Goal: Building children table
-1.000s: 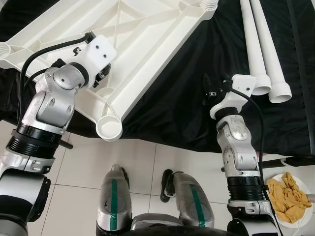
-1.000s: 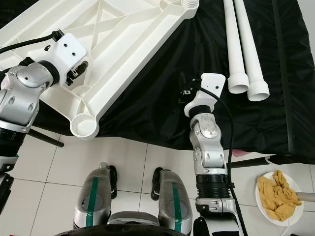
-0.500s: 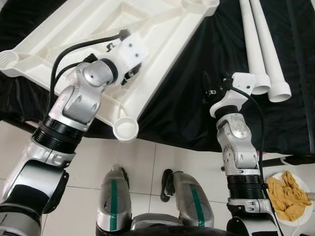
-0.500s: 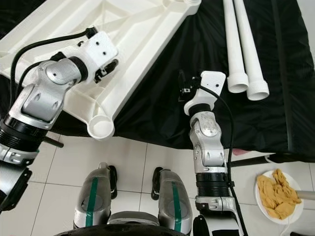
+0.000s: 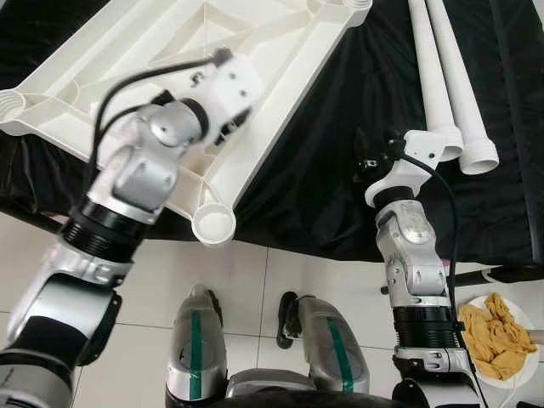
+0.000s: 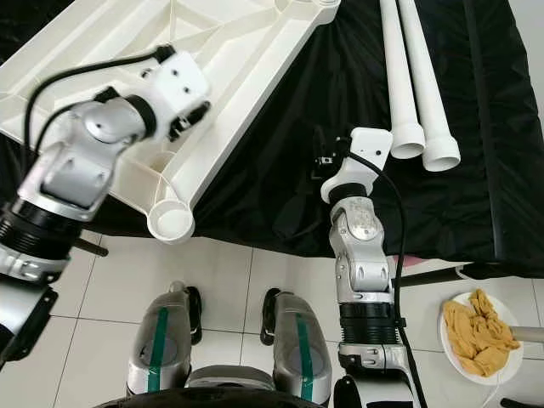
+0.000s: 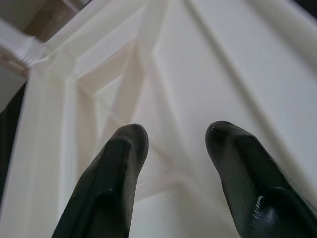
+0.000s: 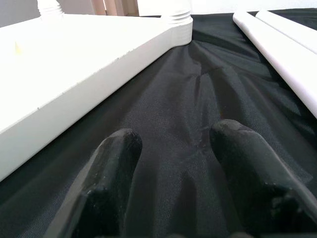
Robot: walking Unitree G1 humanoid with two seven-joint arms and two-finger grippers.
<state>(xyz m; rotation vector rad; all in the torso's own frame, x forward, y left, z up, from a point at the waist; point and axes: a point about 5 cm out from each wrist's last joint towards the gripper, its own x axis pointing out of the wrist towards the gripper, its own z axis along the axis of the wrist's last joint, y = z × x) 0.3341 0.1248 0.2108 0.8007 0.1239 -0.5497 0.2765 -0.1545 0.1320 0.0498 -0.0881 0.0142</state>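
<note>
A black cloth (image 5: 323,170) covers a table — a white tabletop (image 5: 170,59) lies upside down on it, two white legs (image 5: 442,85) well to its right. The left gripper (image 7: 173,148) hovers over the tabletop's ribs, fingers apart and empty. The right gripper (image 8: 173,148) sits low over the cloth — open, empty too.

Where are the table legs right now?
The two white legs lie side by side on the black cloth at the robot's right, just beyond the right end effector.
</note>
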